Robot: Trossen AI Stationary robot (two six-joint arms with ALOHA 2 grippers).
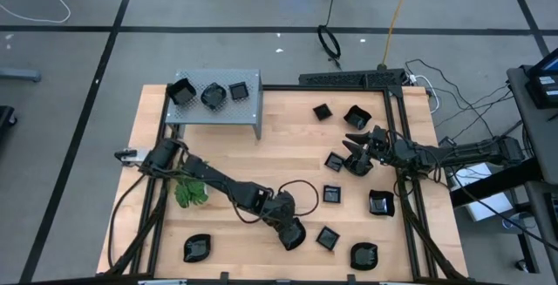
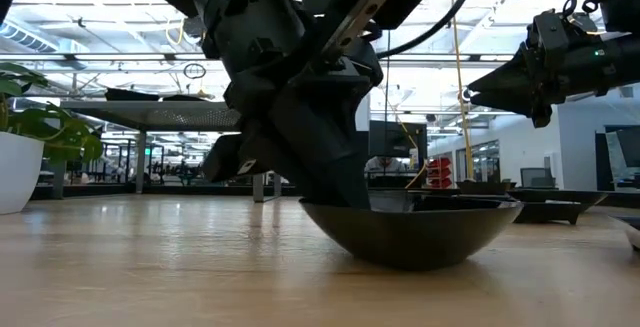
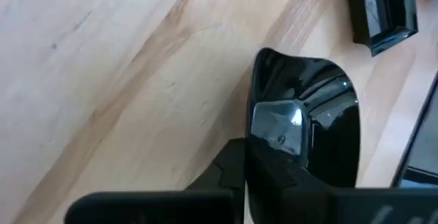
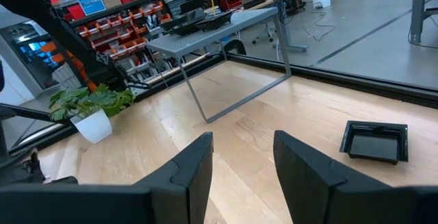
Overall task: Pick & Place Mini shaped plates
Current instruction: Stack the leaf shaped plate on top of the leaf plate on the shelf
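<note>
Black glossy dishes all over this wooden table (image 1: pixel 227 145), so here's roughly where things stand. Three mini plates (image 1: pixel 212 95) are already sitting on the grey perforated shelf (image 1: pixel 248 115) at the back left, which I'm guessing is the drop spot, and about nine more are scattered over the right and front of the table, so my read is it's maybe a quarter done with most of it left. The left gripper (image 1: pixel 290 232) is down near the front centre and clenched on the rim of a rounded bowl-like plate (image 2: pixel 410 229), one finger inside it and one outside going by the left wrist view; the plate looks like it's sitting flat on the wood, so grabbed but not lifted yet. The right gripper (image 4: pixel 241 166) hovers over the right side near a cluster of plates with its fingers spread and nothing between them, a square plate (image 4: pixel 374 142) lying just ahead of it. Hard bits: the low view is mostly blocked by the left arm, the potted green plant (image 1: pixel 191 193) is partly under that arm from above, and I can't tell the exact shapes of the shelf plates or the ones tucked under the right gripper.
</note>
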